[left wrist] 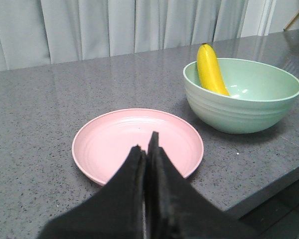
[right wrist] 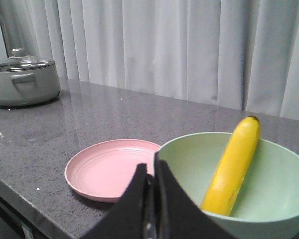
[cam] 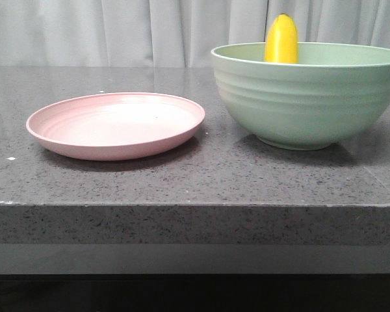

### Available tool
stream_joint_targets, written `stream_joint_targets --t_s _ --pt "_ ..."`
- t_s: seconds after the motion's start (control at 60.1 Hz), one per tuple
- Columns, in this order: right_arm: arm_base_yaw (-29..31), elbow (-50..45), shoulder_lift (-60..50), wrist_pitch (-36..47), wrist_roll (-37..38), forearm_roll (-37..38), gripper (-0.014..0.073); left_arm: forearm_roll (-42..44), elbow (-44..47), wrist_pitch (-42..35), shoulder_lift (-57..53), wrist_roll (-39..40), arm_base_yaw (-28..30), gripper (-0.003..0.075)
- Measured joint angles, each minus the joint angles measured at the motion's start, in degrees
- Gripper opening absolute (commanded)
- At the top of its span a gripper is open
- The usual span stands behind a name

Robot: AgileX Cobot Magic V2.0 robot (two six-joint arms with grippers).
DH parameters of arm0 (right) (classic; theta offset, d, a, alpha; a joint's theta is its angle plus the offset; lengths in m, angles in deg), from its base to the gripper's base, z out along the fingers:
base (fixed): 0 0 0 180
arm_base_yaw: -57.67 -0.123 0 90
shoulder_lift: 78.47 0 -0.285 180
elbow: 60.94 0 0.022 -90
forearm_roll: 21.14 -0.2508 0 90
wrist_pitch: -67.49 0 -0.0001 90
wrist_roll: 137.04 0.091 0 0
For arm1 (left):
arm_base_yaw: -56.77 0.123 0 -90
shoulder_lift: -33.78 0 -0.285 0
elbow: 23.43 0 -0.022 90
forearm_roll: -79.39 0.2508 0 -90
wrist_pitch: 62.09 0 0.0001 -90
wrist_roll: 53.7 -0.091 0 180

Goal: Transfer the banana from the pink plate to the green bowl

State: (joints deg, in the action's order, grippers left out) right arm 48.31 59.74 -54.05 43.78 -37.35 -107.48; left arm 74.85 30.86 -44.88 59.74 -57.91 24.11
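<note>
The banana leans inside the green bowl at the right of the table, its tip above the far rim. It also shows in the left wrist view and the right wrist view. The pink plate lies empty at the left. My left gripper is shut and empty, on the near side of the plate, with the bowl beyond. My right gripper is shut and empty, held back and high, away from the bowl and the plate. Neither gripper shows in the front view.
A grey lidded pot stands on the stone counter at the far left in the right wrist view. A light curtain hangs behind the table. The counter's front edge runs below the plate and bowl.
</note>
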Motion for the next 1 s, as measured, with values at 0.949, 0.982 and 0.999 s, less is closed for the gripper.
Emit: stream_joint_targets --t_s 0.949,0.982,0.999 --pt "0.0 0.0 0.0 0.1 -0.1 -0.1 -0.007 2.2 15.2 -3.8 -15.8 0.5 15.4 -0.002" --pt "0.0 0.0 0.0 0.1 -0.1 -0.1 -0.007 2.2 16.4 -4.0 -17.2 0.5 17.3 -0.002" --pt "0.0 0.0 0.0 0.1 -0.1 -0.1 -0.007 2.2 17.1 -4.0 -17.8 0.5 18.0 -0.002"
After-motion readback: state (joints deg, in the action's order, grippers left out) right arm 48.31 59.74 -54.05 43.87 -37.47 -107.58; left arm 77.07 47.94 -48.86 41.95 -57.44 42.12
